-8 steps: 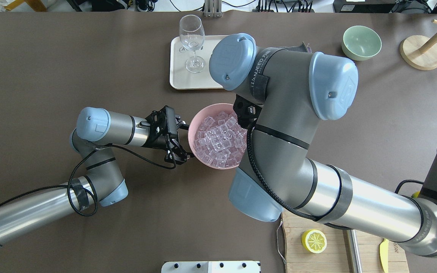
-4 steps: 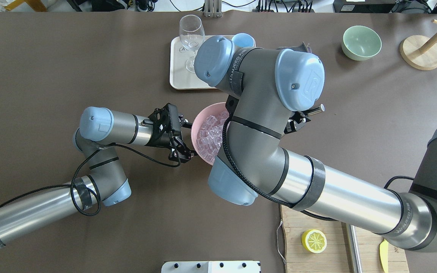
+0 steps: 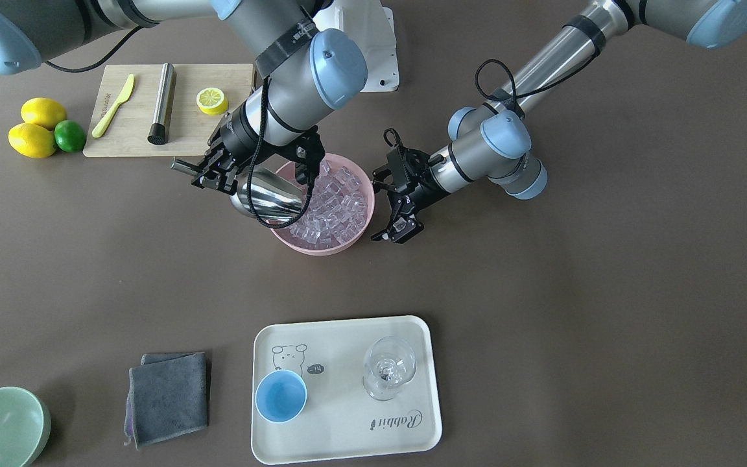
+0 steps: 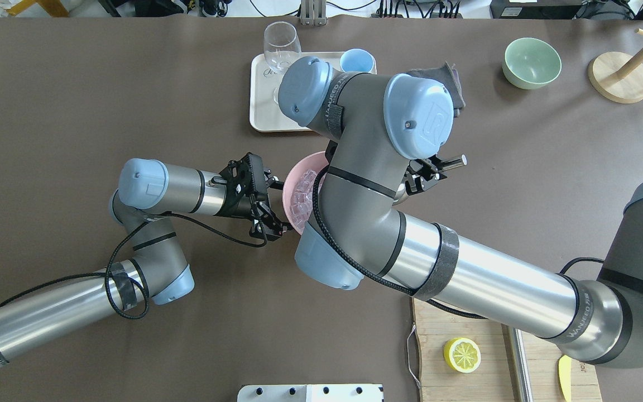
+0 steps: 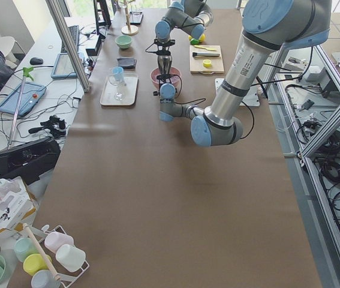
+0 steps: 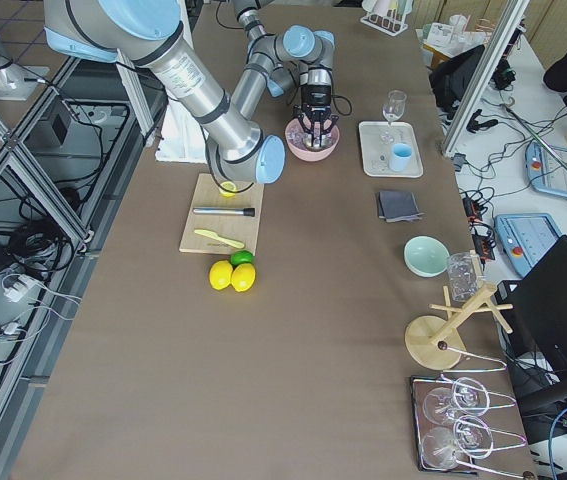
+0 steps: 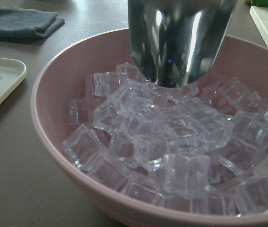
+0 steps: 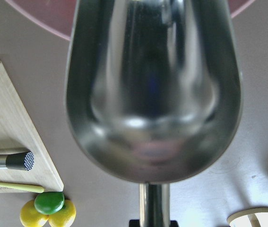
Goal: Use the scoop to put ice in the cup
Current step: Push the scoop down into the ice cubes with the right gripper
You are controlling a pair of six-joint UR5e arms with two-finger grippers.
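Swinging in over the pink bowl (image 3: 321,249) this past second, the right tool (image 3: 216,174), clenched on the scoop (image 3: 270,198), noses its empty mouth into the ice (image 3: 338,202), ready to load; the left tool (image 3: 386,211) hangs released nearby, the cup (image 3: 281,395) empty on its tray (image 3: 347,429).

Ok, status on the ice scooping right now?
Right gripper shut on scoop, empty, mouth at the ice in the pink bowl. Left gripper open beside the bowl. Cup empty on tray. No obstacle seen between bowl and tray.
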